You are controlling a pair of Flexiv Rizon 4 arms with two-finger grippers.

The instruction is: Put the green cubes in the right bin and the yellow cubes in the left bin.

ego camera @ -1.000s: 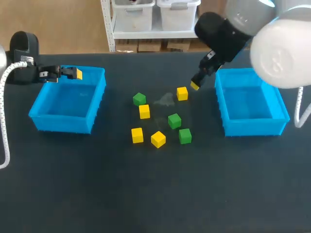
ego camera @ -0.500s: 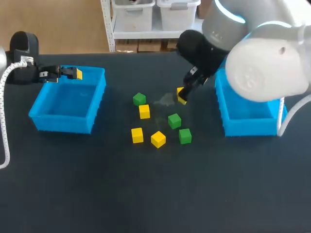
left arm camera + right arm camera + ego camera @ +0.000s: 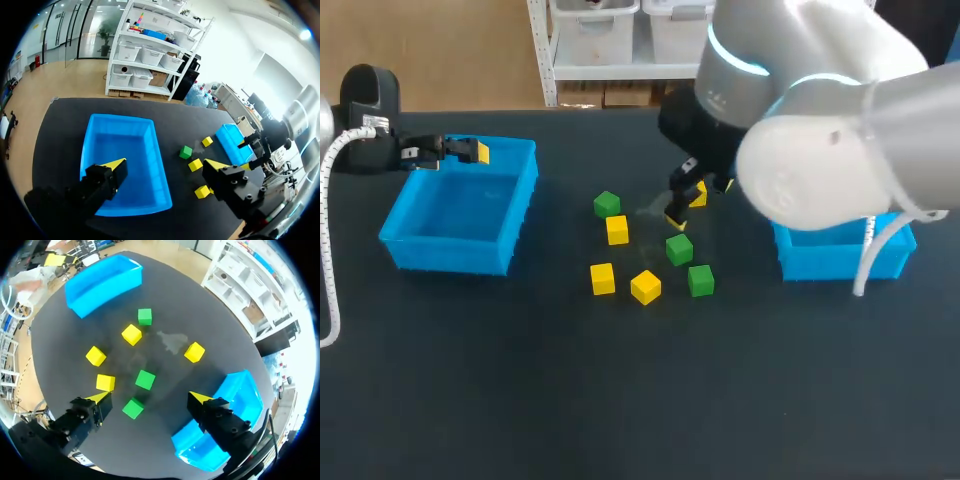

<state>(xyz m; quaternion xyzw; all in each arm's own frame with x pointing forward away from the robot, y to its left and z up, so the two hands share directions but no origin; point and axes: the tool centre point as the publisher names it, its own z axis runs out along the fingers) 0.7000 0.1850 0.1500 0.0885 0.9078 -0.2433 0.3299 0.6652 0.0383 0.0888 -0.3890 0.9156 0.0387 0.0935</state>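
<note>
Starting at the left: the left bin (image 3: 455, 250) shows no cube inside. The left gripper (image 3: 165, 163) hangs over its far rim with fingers spread wide, nothing between them and touching nothing. Into the middle of the table (image 3: 520, 380) now, and all seven cubes lie loose on the dark top. There are four yellow cubes (image 3: 617, 230) and three green cubes (image 3: 700, 280), scattered close together but mostly apart from one another. So by my reckoning nothing is sorted yet, and the step in hand is the very first pick. The right gripper (image 3: 150, 397) is the one on it: the right arm is in past the middle, over the cluster, fingers wide apart and empty, not touching a cube. From its wrist view two green cubes lie ahead of it, between the lines of the spread fingers. Which of the two it is lined up on I can't say for sure from this height. The next move, as I judge it, calls for a straight drop so the fingers straddle one green cube alone. That drop has to stay clear of the yellow cube (image 3: 105, 382) near one fingertip, and then it's a squeeze, a lift and a carry across. Far right, the right bin (image 3: 820, 266) sits just beside the arm. Much of it is hidden in the head view, but what shows holds no cube.
</note>
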